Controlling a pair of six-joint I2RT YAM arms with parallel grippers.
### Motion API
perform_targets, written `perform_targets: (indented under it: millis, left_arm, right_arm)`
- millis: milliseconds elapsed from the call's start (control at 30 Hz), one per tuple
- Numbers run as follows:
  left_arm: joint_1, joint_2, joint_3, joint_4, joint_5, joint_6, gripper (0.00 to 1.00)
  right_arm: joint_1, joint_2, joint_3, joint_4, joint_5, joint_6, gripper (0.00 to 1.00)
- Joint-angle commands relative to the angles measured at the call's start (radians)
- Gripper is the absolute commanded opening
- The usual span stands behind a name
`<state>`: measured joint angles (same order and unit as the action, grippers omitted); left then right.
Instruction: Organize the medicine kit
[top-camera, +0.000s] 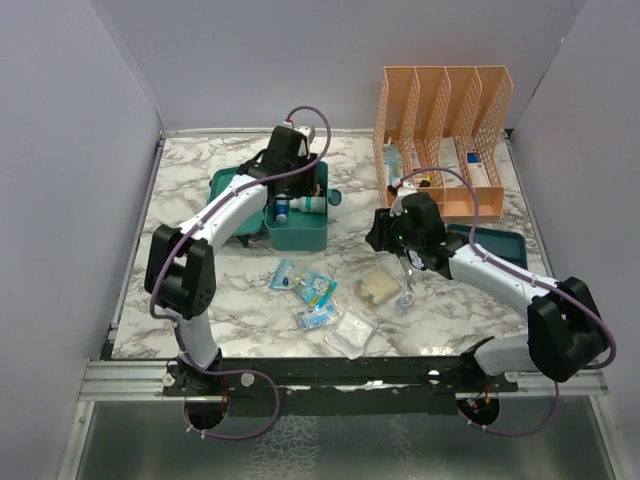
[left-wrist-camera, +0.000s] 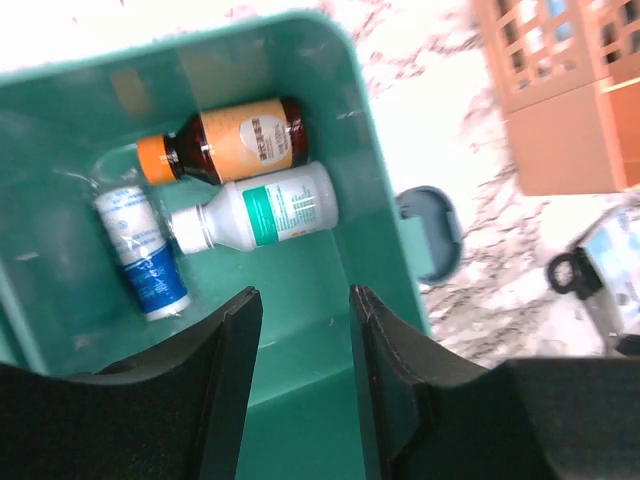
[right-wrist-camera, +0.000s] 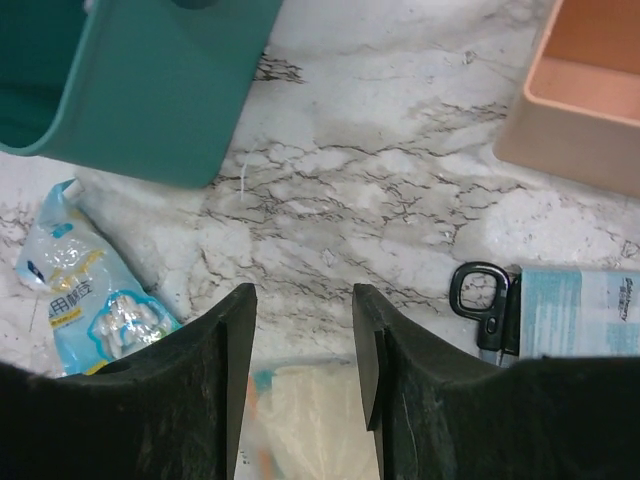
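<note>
Left wrist view: left gripper (left-wrist-camera: 303, 300) hangs directly above the open medicine kit (left-wrist-camera: 378, 200), jaws partly parted, empty; right gripper (right-wrist-camera: 303, 300), also parted and empty, is farther off, over a packet (right-wrist-camera: 300, 425)

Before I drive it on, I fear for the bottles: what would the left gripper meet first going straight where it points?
Probably the bare floor of the kit, seen between the open fingers of the left gripper. The white bottle lies just past that line, so it might be clipped; depth is unclear.
</note>
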<state>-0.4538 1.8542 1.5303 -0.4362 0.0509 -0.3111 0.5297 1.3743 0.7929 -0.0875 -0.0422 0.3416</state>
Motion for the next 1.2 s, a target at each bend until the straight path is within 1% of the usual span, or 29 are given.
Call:
perform_targets:
  millis: [0,167,267,400,500,533,667,867,967,1067,1167]
  left_arm:
    - [-0.002,-0.166,0.029,0.003,-0.044,0.045,0.45]
    - [-0.002,-0.349,-0.056,0.065,-0.116,0.073,0.53]
    - [-0.002,-0.471,-0.136,0.133,-0.154,0.092,0.61]
    - [-0.002,-0.619,-0.255,0.238,-0.169,0.117,0.79]
    - [0.0,-0.69,-0.295,0.279,-0.182,0.123,0.94]
    - [0.0,-0.706,-0.298,0.286,-0.185,0.124,0.98]
    - [0.0,-0.74,-0.303,0.304,-0.192,0.125,0.99]
    - [0.0,-0.757,-0.296,0.329,-0.205,0.113,0.99]
    - [0.0,-0.752,-0.285,0.323,-0.211,0.116,0.99]
    - [0.0,-0.745,-0.275,0.313,-0.213,0.118,0.99]
    - [0.0,-0.738,-0.274,0.306,-0.231,0.114,0.99]
  right_arm:
    - [0.028,-0.041,-0.031,0.072,-0.085,-0.032,0.45]
    - [0.134,-0.039,-0.042,0.075,-0.035,-0.061,0.48]
    - [0.215,-0.03,-0.044,0.083,0.004,-0.08,0.5]
    - [0.328,0.005,-0.037,0.107,0.05,-0.124,0.52]
    - [0.402,0.058,-0.002,0.119,0.072,-0.178,0.53]
    - [0.427,0.08,0.014,0.123,0.075,-0.195,0.54]
    - [0.469,0.183,0.097,0.123,0.095,-0.239,0.54]
    - [0.476,0.312,0.204,0.133,0.077,-0.262,0.54]
    - [0.479,0.362,0.236,0.123,0.065,-0.271,0.51]
    - [0.482,0.401,0.257,0.112,0.072,-0.271,0.46]
    - [0.486,0.423,0.257,0.107,0.081,-0.271,0.46]
